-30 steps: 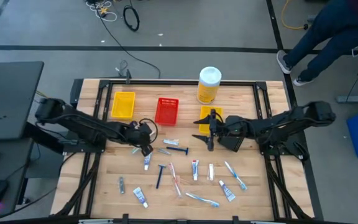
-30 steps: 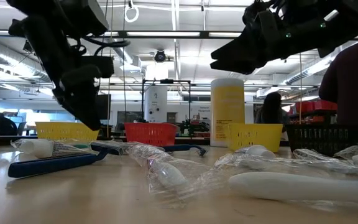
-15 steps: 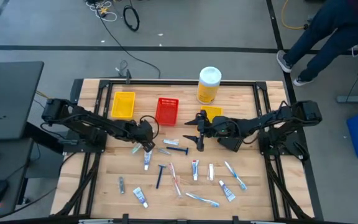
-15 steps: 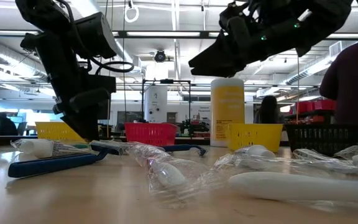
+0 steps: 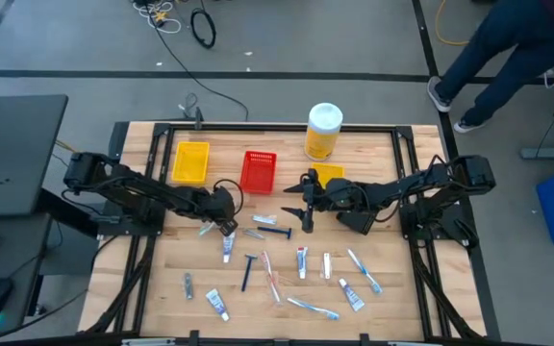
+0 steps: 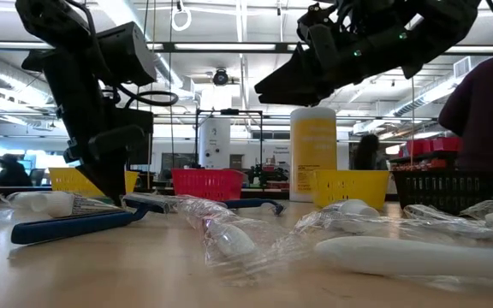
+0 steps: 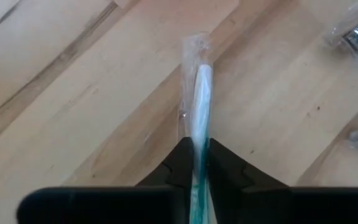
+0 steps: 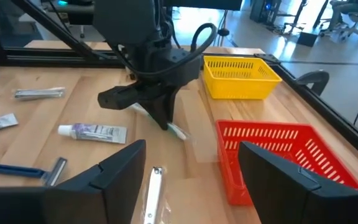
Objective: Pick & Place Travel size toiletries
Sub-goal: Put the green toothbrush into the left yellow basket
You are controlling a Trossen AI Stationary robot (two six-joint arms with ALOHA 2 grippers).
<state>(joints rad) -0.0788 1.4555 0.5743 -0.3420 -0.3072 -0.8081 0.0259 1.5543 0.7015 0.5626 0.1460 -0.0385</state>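
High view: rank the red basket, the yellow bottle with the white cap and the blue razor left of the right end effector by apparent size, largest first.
1. Red basket and yellow bottle: too close to rank.
2. Blue razor: clearly smallest, a thin handle.

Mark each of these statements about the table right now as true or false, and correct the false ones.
1. The left gripper is shut on a wrapped toothbrush. True.
2. The right gripper holds a razor. False: it is open and empty.
3. The red basket sits between two yellow baskets. True.
4. The yellow bottle lies on its side. False: it stands upright.
5. The blue razor lies in the red basket. False: it lies on the table.
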